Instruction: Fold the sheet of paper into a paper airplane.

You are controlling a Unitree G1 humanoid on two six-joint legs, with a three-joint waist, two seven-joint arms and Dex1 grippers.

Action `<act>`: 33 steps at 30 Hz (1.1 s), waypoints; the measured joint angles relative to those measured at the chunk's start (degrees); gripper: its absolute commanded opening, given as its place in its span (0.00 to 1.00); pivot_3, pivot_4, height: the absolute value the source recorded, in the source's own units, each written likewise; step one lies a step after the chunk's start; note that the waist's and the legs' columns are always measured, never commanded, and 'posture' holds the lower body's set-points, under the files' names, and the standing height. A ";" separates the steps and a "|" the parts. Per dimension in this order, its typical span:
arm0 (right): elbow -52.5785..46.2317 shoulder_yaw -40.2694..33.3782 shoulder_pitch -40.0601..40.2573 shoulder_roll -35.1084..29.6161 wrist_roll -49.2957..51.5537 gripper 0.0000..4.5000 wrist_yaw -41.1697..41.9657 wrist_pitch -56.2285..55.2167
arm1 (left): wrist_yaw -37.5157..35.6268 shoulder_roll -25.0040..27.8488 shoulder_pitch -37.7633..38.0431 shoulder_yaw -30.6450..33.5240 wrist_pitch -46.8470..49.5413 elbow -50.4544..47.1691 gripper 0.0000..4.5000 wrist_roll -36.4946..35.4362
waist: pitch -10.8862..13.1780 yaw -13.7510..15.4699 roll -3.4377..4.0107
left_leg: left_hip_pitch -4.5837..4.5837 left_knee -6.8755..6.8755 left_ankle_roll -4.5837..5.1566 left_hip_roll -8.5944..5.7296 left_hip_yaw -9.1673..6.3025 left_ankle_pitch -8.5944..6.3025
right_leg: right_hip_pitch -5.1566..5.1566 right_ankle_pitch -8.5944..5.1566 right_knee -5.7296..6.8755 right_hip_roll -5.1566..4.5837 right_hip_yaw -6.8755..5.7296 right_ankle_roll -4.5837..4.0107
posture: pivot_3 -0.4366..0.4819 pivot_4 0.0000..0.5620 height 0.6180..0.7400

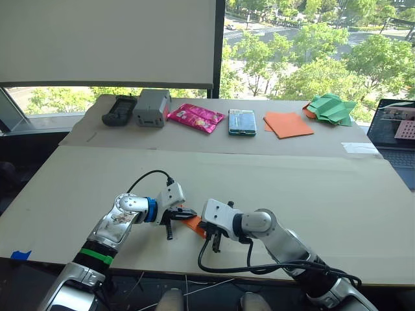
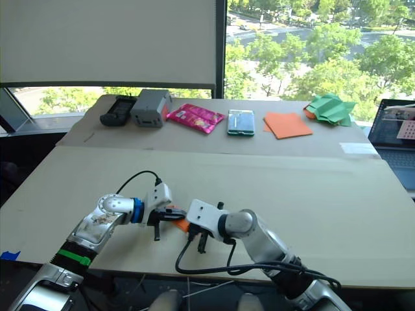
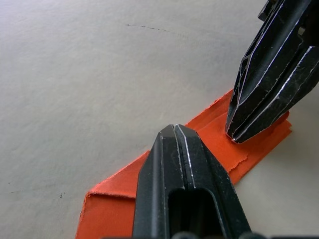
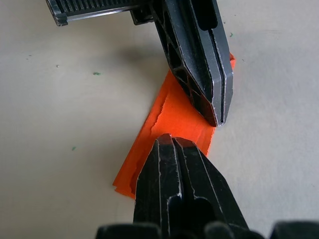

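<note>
The folded sheet of paper (image 4: 169, 124) is pinned flat on the counter (image 1: 311, 188) between both arms, pressed by the clenched left claw (image 4: 217, 117) and clenched right claw (image 3: 234, 134). If either tip is dragged sideways, the thin layers could be torn or the creases skewed.

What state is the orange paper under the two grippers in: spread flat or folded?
Folded. The sheet of paper shows stacked layered edges and forms a narrow strip on the table, with the left gripper and right gripper pressing on it.

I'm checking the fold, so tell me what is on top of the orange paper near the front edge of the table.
Both tools press their closed tips on the folded sheet of paper: the left tool and the right tool. The paper beneath them is covered.
</note>
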 measured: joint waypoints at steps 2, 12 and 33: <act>0.00 0.19 -0.03 0.00 0.00 0.00 -0.21 0.14 | 0.28 0.00 -0.03 0.04 -1.39 1.15 0.00 0.00 | -0.05 -0.01 0.01 | 0.04 0.00 0.00 0.00 0.00 0.00 | 0.00 0.00 0.01 0.00 0.01 0.00 | 0.48 0.27 0.69; -0.06 0.67 -0.35 -0.01 0.00 0.00 -0.33 1.07 | 0.60 1.20 0.77 0.77 -4.67 3.62 0.00 0.00 | -0.23 -0.52 0.02 | 0.14 -0.01 -0.01 0.02 -0.01 -0.01 | 0.01 0.00 0.07 -0.01 0.01 -0.01 | 0.48 0.27 0.69; -0.65 1.02 -0.32 -0.57 0.01 0.00 -0.26 1.75 | 2.38 5.17 1.33 5.54 -8.74 10.73 0.00 0.02 | -0.26 -1.80 0.08 | 0.38 -0.09 -0.12 0.04 -0.05 -0.09 | -0.04 -0.02 0.09 -0.11 -0.03 -0.03 | 0.48 0.27 0.69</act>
